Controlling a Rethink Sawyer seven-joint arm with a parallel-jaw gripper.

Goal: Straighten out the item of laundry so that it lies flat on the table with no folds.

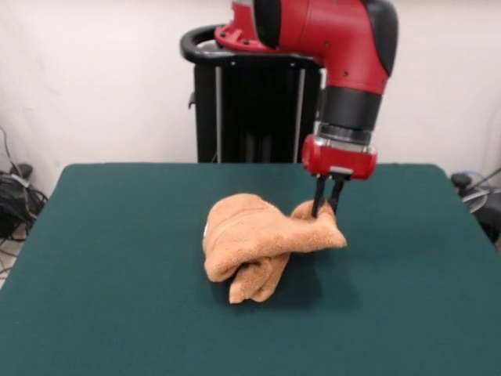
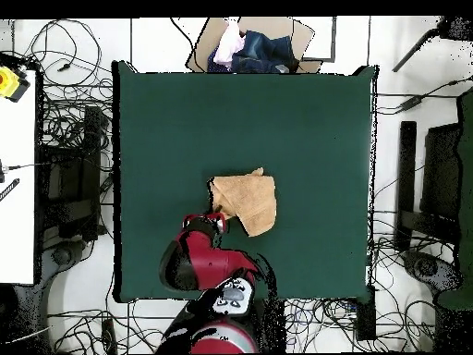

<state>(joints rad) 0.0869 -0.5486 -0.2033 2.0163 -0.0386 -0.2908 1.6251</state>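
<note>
The towel (image 1: 262, 243) lies bunched near the middle of the green counter (image 1: 109, 258), rolled and folded over itself into a thick lump rather than spread out. In the front view its bulk sits at about eight o'clock from the jaws (image 1: 327, 205), with one raised corner reaching up to them at the lump's two o'clock side. The two dark fingers (image 1: 318, 199) come straight down from the red wrist block and stand close together, only a narrow gap between them, with their tips sunk into that lifted corner of cloth; they appear to be pinching it. The corner stands higher than the rest of the towel, which sags away toward the counter and ends in a folded tail at the six o'clock side.

From overhead, the towel (image 2: 248, 201) reads as a rough four-sided patch slightly below the counter's (image 2: 305, 120) centre, and the red arm (image 2: 199, 259) reaches in from six o'clock, meeting the cloth at its eight o'clock corner. A cardboard box (image 2: 254, 44) of clothes sits beyond the counter's twelve o'clock edge.
</note>
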